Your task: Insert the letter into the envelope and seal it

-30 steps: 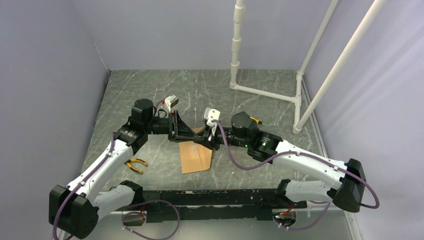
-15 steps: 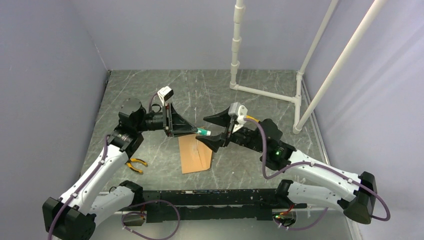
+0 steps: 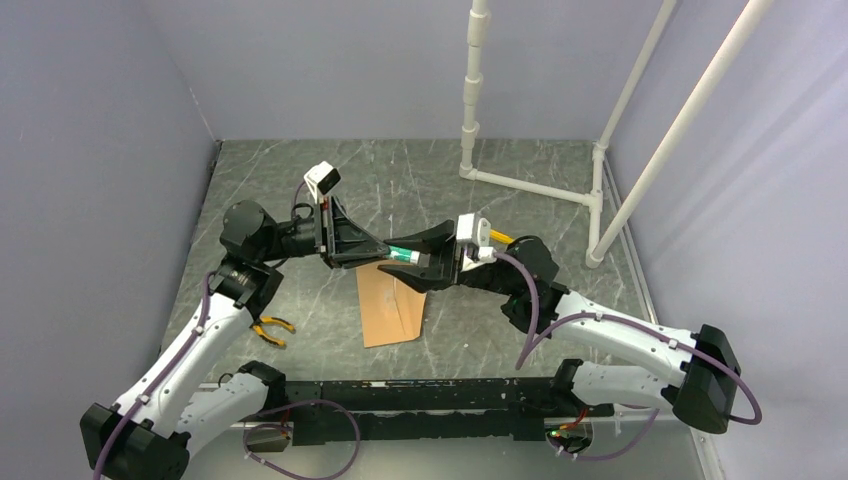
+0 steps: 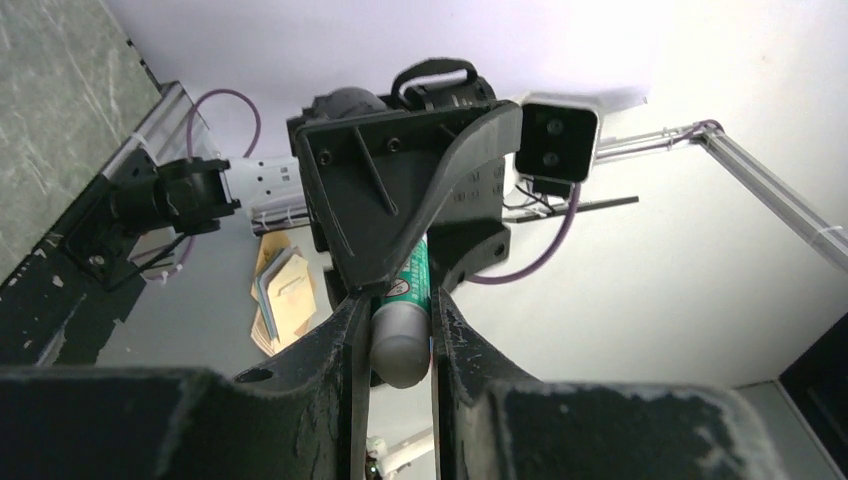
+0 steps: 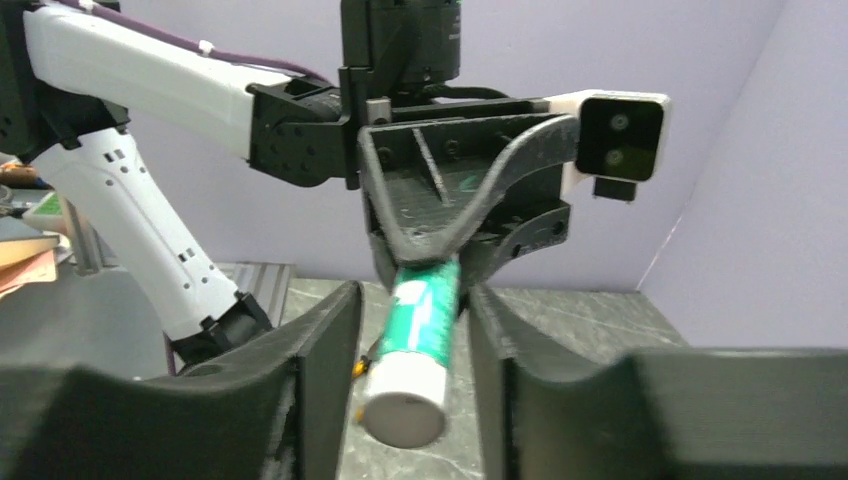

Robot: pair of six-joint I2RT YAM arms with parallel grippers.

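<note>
left arm [image 3: 200,330]: reaches up from the near-left corner, elbow out to the left, wrist turned toward centre, held above the table [image 3: 300,180]
left gripper [image 4: 397,305]: clamped on one end of a green-white tube [image 5: 420,320], which lies level and points right
right gripper [image 5: 412,300]: faces the left one nose to nose; jaws straddle the tube's free end with a slit of gap on each side, not gripping
right arm [image 3: 610,335]: comes in from the near-right corner, forearm angled up toward centre
envelope [image 3: 388,310]: flat on the table, just below and in front of the two grippers, touching neither
letter: can't tell it from the envelope in the top view
vs 1 s ago: both grippers were low over the envelope's far edge; now lifted, tube showing between them
vs 0.5 s ago: right jaws were spread wide; now narrower around the tube
envelope since: same spot
left edge: wall [image 3: 100,150] near the left elbow; pliers [image 3: 270,329] beside the left forearm
right edge: pipe frame [image 3: 530,187] at back right, well apart from the right gripper
room: bare table behind both grippers
</note>
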